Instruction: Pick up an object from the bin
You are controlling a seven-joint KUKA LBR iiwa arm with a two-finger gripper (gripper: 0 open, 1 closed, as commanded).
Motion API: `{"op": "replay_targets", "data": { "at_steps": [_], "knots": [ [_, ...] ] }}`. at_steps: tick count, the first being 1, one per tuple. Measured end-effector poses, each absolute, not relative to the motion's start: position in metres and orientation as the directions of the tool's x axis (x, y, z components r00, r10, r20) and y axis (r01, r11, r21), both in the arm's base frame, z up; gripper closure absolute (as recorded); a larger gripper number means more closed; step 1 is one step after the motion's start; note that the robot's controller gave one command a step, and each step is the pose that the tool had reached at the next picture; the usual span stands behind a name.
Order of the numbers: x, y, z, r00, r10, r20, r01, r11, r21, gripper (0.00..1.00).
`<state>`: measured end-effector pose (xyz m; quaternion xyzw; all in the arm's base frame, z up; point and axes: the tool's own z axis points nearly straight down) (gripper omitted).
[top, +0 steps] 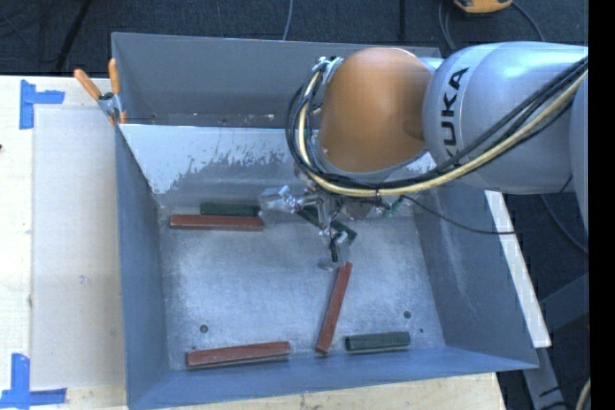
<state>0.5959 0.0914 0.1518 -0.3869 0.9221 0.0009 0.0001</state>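
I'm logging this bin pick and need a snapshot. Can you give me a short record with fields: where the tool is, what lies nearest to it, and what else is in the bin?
tool: over the bin's middle, at the upper end of the slanted red-brown bar; contact cannot be told
nearest thing: slanted red-brown bar, flat on the floor
far left: far red-brown bar, far green bar just behind it
near side: near red-brown bar at left, near green bar at right
container: grey metal bin
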Motion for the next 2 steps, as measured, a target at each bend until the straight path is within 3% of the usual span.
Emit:
{"op": "replay_targets", "data": {
  "at_steps": [1, 2],
  "knots": [
    [0.589, 0.083, 0.137, -0.639, -0.769, -0.008, -0.769, 0.640, -0.005, 0.00],
    [0.577, 0.053, 0.103, -0.439, -0.899, 0.001, -0.899, 0.439, 0.004, 0.00]
  ]
}}
